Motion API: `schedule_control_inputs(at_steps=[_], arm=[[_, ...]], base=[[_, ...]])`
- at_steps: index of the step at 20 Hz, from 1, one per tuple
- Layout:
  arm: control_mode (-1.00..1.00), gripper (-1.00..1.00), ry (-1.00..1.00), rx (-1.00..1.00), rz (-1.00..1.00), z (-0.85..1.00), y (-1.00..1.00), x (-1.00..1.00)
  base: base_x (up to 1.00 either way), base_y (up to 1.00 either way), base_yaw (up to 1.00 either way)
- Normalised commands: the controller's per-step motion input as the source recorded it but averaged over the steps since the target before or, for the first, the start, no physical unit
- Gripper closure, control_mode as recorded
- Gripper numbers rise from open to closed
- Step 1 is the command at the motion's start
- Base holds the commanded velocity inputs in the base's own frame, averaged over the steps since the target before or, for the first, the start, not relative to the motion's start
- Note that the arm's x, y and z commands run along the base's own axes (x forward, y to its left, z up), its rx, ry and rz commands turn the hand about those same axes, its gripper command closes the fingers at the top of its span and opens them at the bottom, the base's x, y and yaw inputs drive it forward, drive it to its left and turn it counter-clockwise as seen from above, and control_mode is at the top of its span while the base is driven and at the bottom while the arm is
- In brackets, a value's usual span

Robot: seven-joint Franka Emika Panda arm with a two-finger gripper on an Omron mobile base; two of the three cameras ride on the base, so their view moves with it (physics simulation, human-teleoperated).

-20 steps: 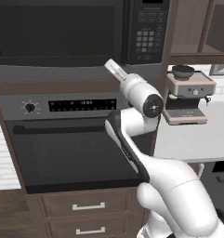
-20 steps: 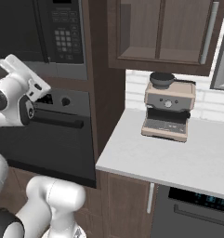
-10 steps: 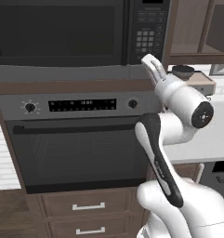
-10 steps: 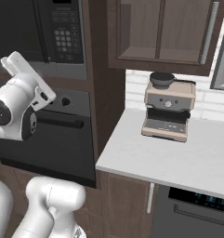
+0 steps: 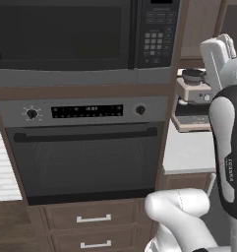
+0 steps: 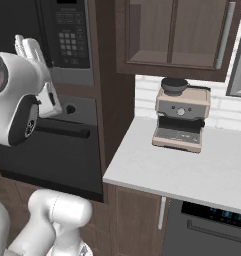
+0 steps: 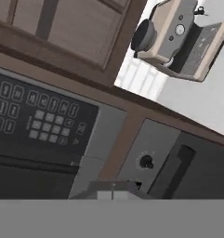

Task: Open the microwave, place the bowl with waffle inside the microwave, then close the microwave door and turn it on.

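Note:
The microwave [image 5: 90, 76] sits built in above the oven, its dark glass microwave door [image 5: 61, 32] shut. Right of the door is the black keypad [image 5: 157, 34], which the hand view has close up [image 7: 39, 118]. My gripper [image 5: 229, 41] is raised at the far right, past the keypad and in front of the cabinet, fingers pointing forward and pressed together with nothing in them. From the right base view, the gripper [image 6: 23, 44] stands just left of the keypad [image 6: 69, 37]. The bowl and the waffle are out of view.
Below the microwave is the oven [image 5: 85, 162] with knobs and a long bar handle [image 5: 85, 134]. A coffee machine [image 6: 182, 117] stands on the white counter [image 6: 192, 170] to the right, under wooden wall cabinets [image 6: 177, 35]. Drawers [image 5: 93, 219] sit under the oven.
The hand has swung right, from below the microwave door across the keypad to the cabinet side. The upper arm has followed. The fingers stayed together.

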Motion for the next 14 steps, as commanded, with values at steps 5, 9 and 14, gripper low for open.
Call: schedule_control_inputs(at_steps=[5, 9, 14], arm=[[-1.00, 1.00, 0.20, 0.05, 0.02, -0.11, 0.04, -0.07], [-1.00, 1.00, -0.13, 0.07, 0.06, -0.32, 0.31, 0.22], [-1.00, 1.00, -0.13, 0.10, 0.11, -0.40, 0.18, 0.49]], base=[[0.00, 0.00, 0.00], [0.00, 0.00, 0.00], [0.00, 0.00, 0.00]])
